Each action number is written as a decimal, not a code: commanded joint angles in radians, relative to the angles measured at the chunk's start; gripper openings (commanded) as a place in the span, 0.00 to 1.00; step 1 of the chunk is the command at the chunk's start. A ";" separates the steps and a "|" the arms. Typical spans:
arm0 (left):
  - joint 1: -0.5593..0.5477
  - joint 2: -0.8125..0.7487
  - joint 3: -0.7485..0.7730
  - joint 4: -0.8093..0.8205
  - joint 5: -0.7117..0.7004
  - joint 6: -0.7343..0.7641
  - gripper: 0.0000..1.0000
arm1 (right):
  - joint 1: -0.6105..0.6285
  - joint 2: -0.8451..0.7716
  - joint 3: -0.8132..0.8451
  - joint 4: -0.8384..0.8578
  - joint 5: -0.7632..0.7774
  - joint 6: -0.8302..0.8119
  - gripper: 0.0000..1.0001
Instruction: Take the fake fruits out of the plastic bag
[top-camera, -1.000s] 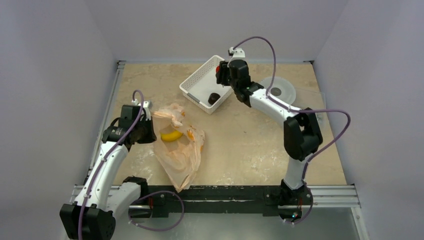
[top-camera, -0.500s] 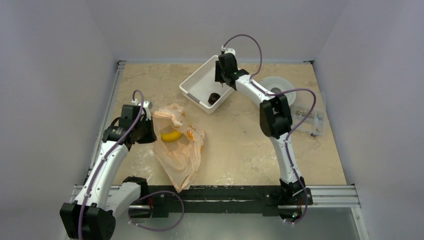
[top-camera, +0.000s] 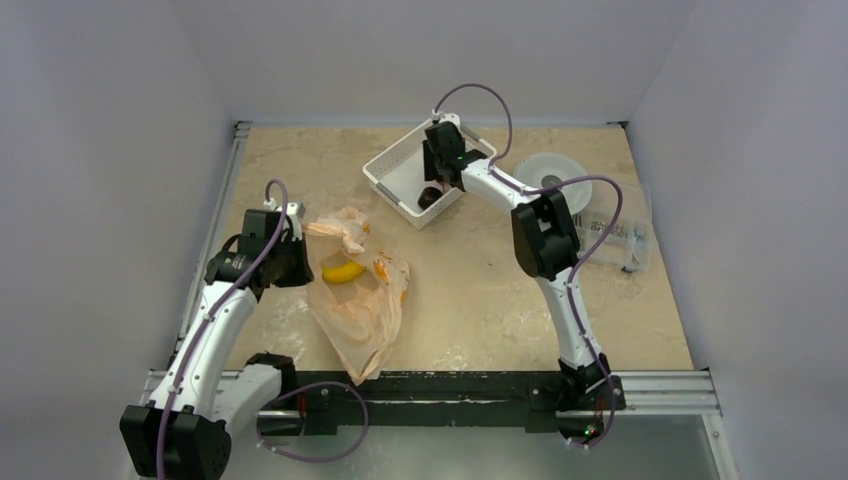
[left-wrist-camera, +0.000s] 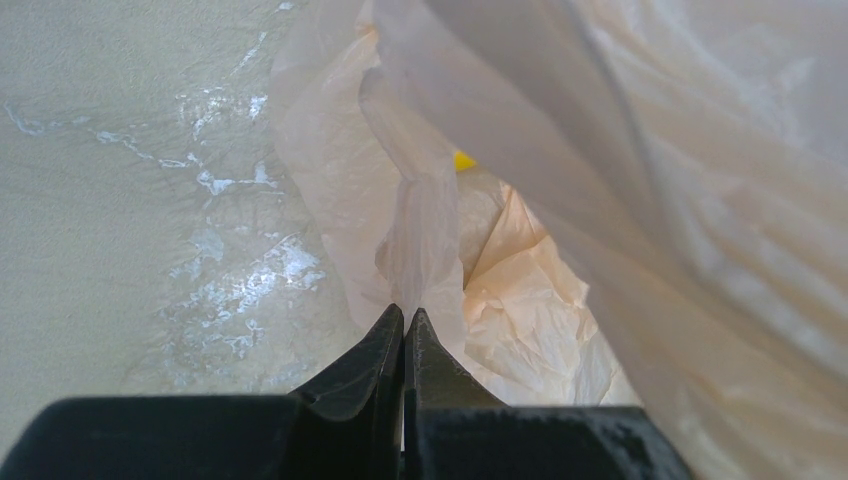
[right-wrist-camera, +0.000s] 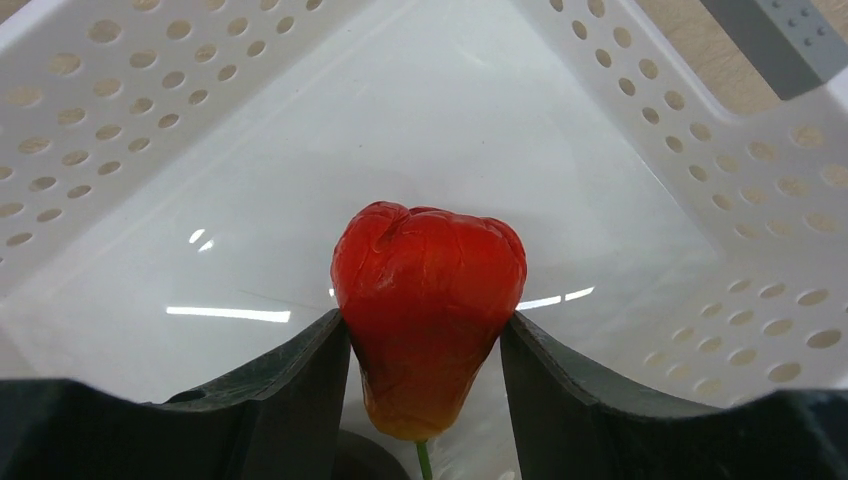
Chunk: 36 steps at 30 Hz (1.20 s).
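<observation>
The right hand (right-wrist-camera: 424, 335) pinches the red-orange fruit (right-wrist-camera: 428, 285) inside the white basket (right-wrist-camera: 150, 120). The left hand (left-wrist-camera: 403, 325) is pressed together on a fold of the plastic bag (left-wrist-camera: 520, 260), which lies on the counter (top-camera: 480, 290) holding the yellow fruit (top-camera: 343, 271). The fruits appear light and rigid: grip across the midsection.

In the left wrist view, the yellow fruit (left-wrist-camera: 463, 160) is almost wholly covered by folds of the plastic bag (left-wrist-camera: 520, 260), which is cut off at 12 and 3 o'clock. In the right wrist view, the red-orange fruit (right-wrist-camera: 428, 300) is cut off at 6 o'clock, and a dark shape (right-wrist-camera: 362, 462) at its 7 o'clock cannot be identified. From above, this fruit is hidden by the right gripper (top-camera: 436, 180).
</observation>
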<state>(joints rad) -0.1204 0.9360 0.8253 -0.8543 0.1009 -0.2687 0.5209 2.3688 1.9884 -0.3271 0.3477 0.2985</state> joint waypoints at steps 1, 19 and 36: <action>-0.007 0.000 0.021 0.006 0.007 0.000 0.00 | 0.000 -0.040 0.010 -0.005 0.027 -0.018 0.57; -0.013 -0.008 0.020 0.008 0.009 0.000 0.00 | 0.148 -0.477 -0.428 0.127 -0.010 -0.064 0.73; -0.013 -0.025 0.020 0.012 0.016 -0.001 0.00 | 0.601 -0.995 -1.259 0.629 -0.096 0.115 0.73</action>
<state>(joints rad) -0.1268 0.9264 0.8253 -0.8543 0.1017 -0.2691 0.9825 1.4723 0.7811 0.1215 0.1268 0.4011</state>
